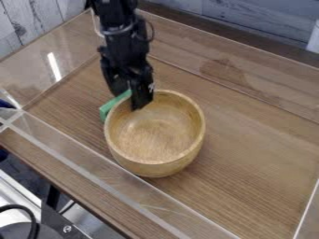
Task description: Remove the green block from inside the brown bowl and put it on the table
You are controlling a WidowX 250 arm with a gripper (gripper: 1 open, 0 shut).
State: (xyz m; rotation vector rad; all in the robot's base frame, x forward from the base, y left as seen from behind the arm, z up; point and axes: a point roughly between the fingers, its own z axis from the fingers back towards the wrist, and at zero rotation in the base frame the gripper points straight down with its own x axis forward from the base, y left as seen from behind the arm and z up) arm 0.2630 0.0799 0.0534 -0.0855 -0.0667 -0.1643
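One green block [114, 105] now sits low on the table [249, 112], just outside the brown bowl [156, 133]'s rim, as your task wants. Your gripper [129, 92] appears spread around it, though shadow hides any contact.

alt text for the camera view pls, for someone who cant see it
A black robot gripper points straight down at a green block on the wood-grain table, just left of a round brown bowl, which looks empty. Clear acrylic walls edge the table.
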